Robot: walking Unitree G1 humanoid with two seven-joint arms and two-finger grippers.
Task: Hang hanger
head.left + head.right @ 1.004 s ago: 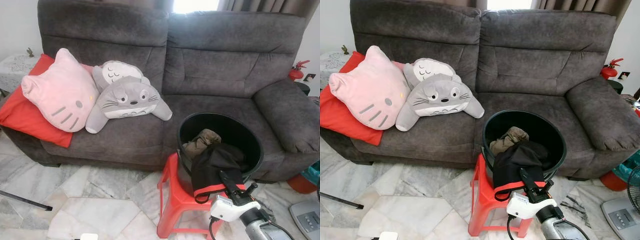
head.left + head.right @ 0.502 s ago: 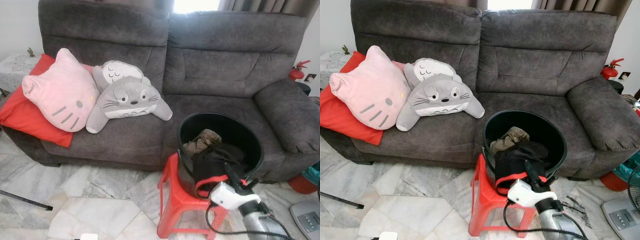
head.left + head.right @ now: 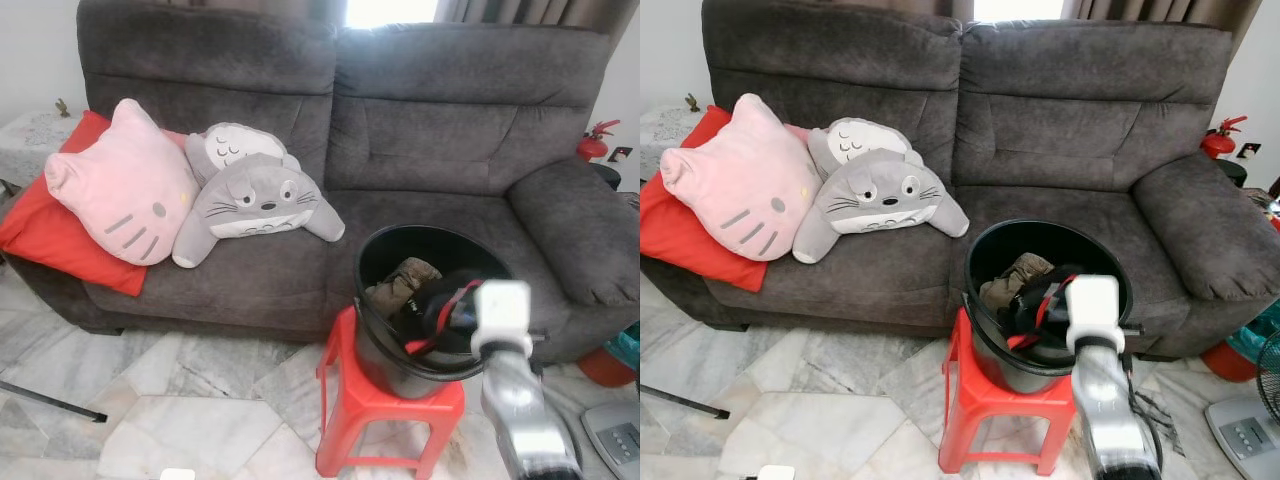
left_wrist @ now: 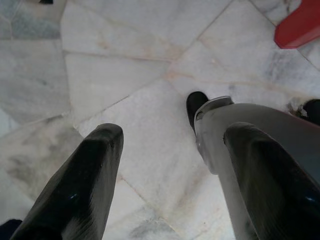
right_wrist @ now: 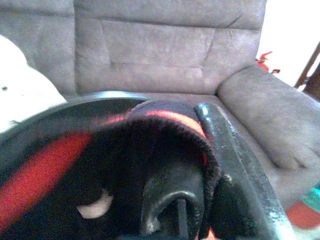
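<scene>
The right gripper [image 3: 455,312] clamped a black-and-red garment [image 3: 1032,300] over the bucket [image 3: 380,345]; left gripper [image 4: 170,165] hung open, empty — no hanger seen, hanging undone.

Right arm [image 3: 520,400] raised forward, fingers [image 5: 235,165] clamped; left fingers [image 4: 85,185] spread, pointing floorward.

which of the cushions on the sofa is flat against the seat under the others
The red cushion at the sofa's left end; the pink cat-face cushion leans on it, the grey plush lies beside.
</scene>
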